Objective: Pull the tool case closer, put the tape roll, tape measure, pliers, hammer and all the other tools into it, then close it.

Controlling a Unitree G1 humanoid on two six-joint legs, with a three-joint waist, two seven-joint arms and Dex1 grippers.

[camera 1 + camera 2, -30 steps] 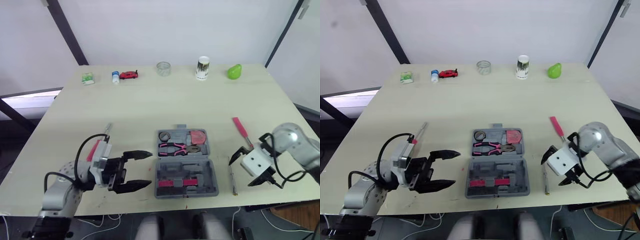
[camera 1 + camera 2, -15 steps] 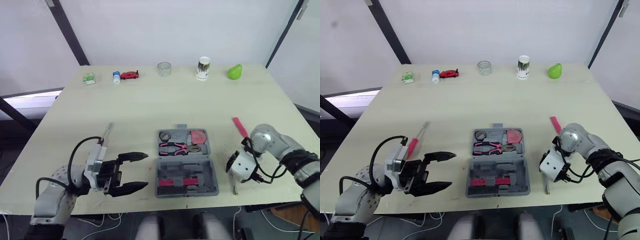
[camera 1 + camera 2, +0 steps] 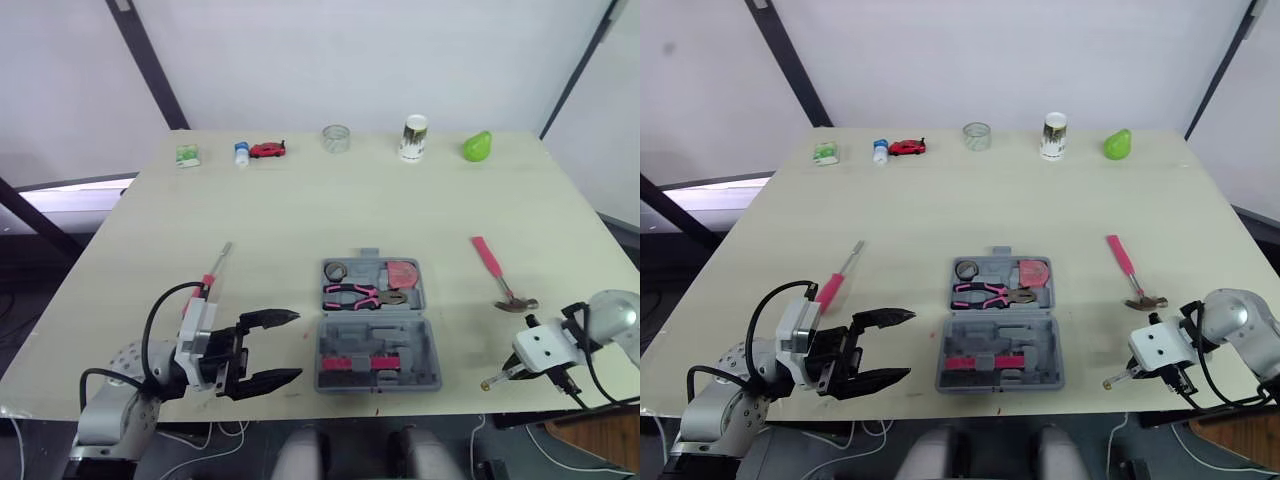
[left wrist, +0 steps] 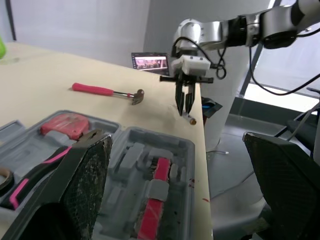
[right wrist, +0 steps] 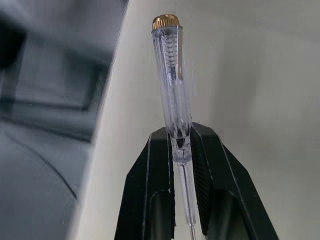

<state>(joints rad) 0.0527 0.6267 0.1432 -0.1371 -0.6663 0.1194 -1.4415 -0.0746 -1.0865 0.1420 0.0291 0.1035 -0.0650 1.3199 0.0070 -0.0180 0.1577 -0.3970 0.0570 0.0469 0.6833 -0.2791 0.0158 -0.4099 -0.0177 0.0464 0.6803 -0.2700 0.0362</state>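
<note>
Right hand (image 5: pixel 181 132) pinches the clear tester screwdriver (image 5: pixel 172 75) low on its barrel. It looks light, slick and brittle, so mid-barrel seems safer. Left hand (image 3: pixel 287 346) is spread wide just left of the tool case (image 3: pixel 432 368).

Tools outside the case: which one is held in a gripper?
The clear tester screwdriver with the brass cap, clamped in the right gripper. The hammer and the pink-handled screwdriver lie loose on the table, ungripped.
</note>
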